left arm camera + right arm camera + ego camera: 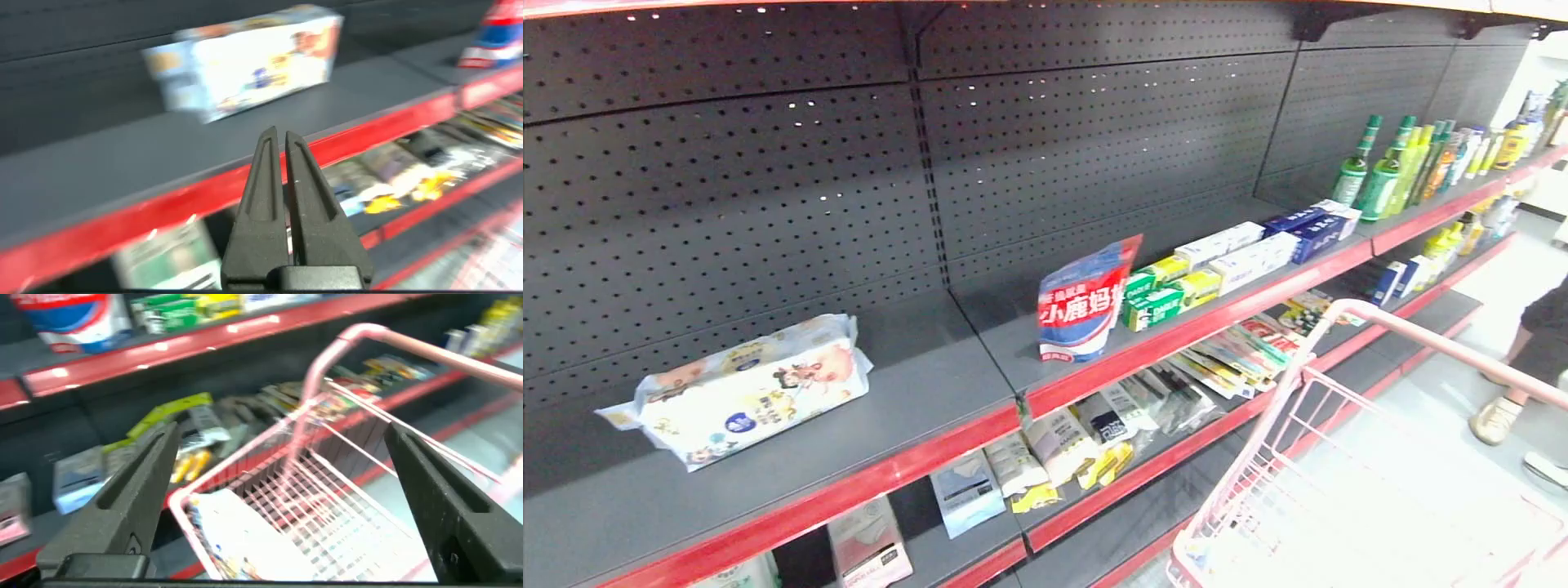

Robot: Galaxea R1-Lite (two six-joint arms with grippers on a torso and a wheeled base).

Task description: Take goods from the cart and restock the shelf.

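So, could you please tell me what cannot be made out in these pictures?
- Cart contents: head view, its floor is lost in glare and cut off by the edge.
- Packets: head view, tops hidden by the red shelf edge above them.
- Bottles: head view, too small to tell labels.

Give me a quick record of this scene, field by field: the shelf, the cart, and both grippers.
Shelf: grey metal shelf with red front edge, partly stocked
On shelf: white printed soft pack standing on its long edge; blue-and-red stand-up pouch upright; green and white boxes beside the pouch
Cart: pink wire cart before the shelf, on the robot's right
Left gripper: shut, empty, facing the soft pack
Right gripper: open, empty, facing the cart
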